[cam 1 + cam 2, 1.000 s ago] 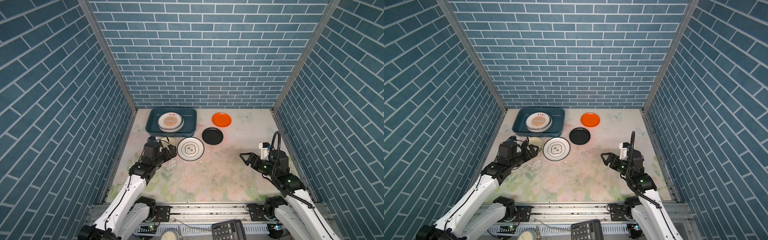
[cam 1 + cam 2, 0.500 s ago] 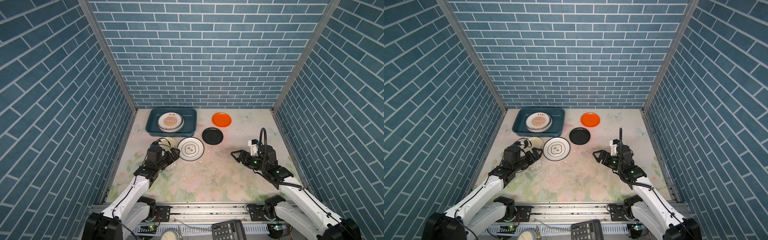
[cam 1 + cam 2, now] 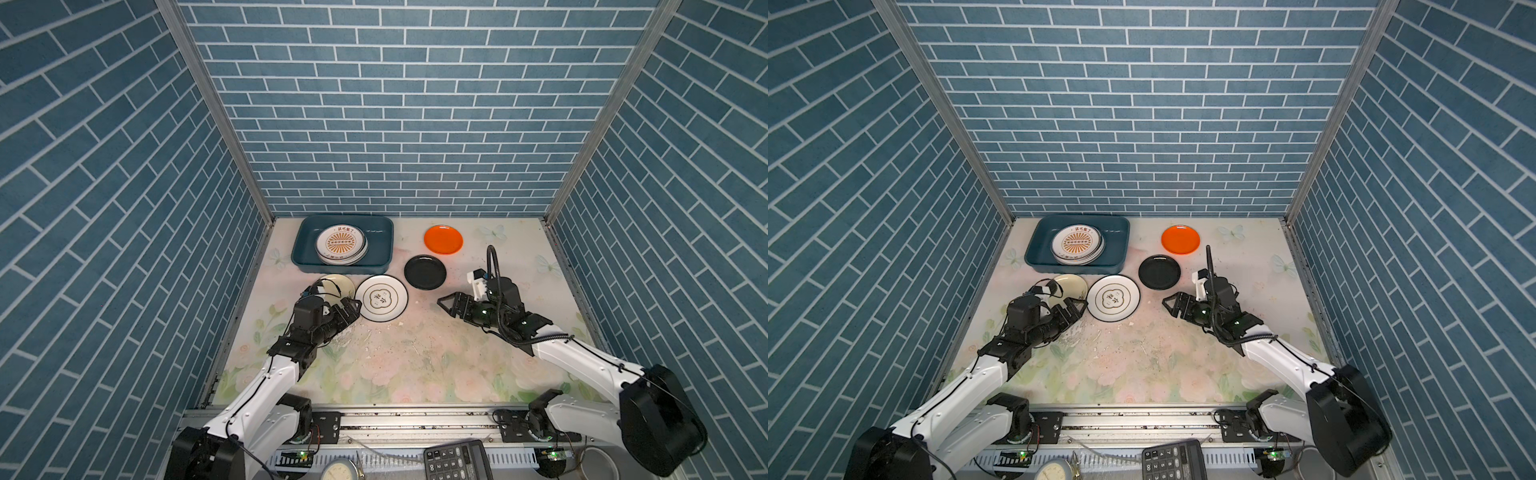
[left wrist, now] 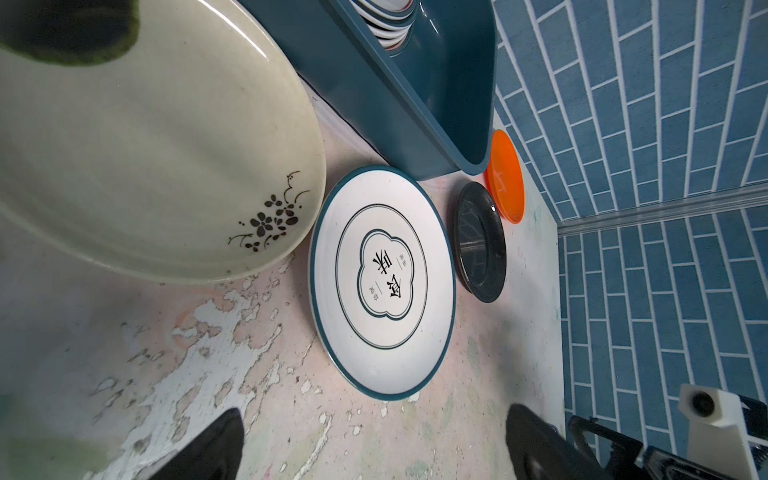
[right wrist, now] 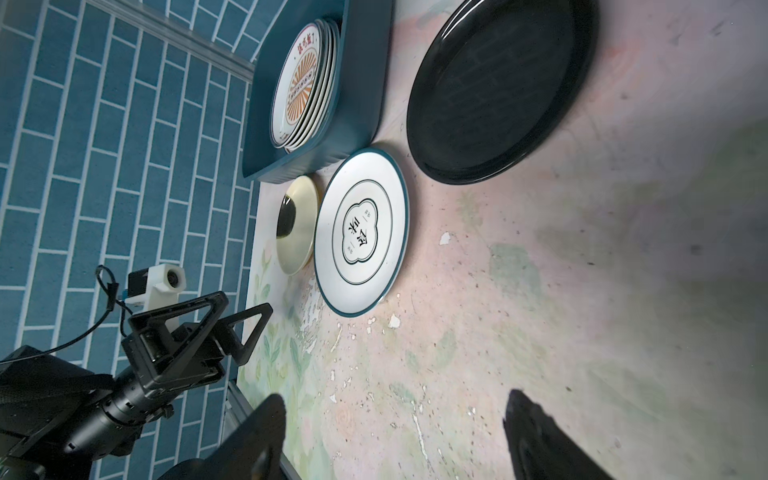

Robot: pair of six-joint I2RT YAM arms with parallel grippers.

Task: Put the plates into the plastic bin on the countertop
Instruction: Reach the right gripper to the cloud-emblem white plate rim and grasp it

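Scuffed floral countertop (image 3: 415, 353) holds glossy round black plate (image 3: 425, 272) and orange plate (image 3: 443, 240); left pincer (image 4: 374, 415) and right pincer (image 5: 395, 405) gape empty.

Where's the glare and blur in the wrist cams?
Left wrist view: bright glare streak on the cream plate rim, a dark blurred patch on it near the frame corner, left tool fingertips out of focus. Right wrist view: black plate faintly mirrors the brick wall; countertop turns soft and dim toward the frame edge.
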